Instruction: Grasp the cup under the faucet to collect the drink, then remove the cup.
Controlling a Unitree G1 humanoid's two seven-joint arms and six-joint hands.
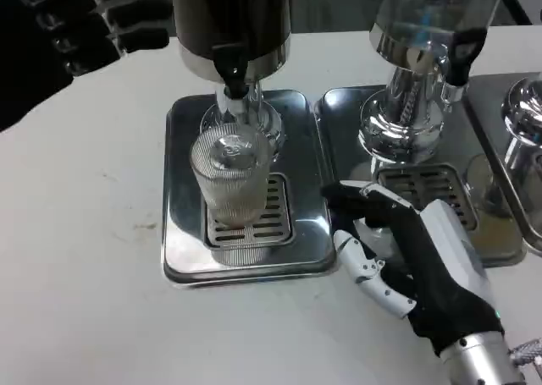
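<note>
I see a white worktop (85, 258) filling the lower left of the frame, with small dark marks, under even light.

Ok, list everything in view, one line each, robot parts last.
cup: one, clear ribbed, upright on the left tray's grate under the faucet
faucet: one, black, on the dark dispenser, above the cup
dark dispenser: one, black with chrome rim, top centre
left tray: one, steel, under the cup
clear dispenser: one, transparent on a chrome stand, top right
middle tray: one, steel, right of the left tray
third dispenser base: one, chrome, right edge
table: one, white
right hand: one, white and black, fingers apart, right of the cup, holding nothing
</note>
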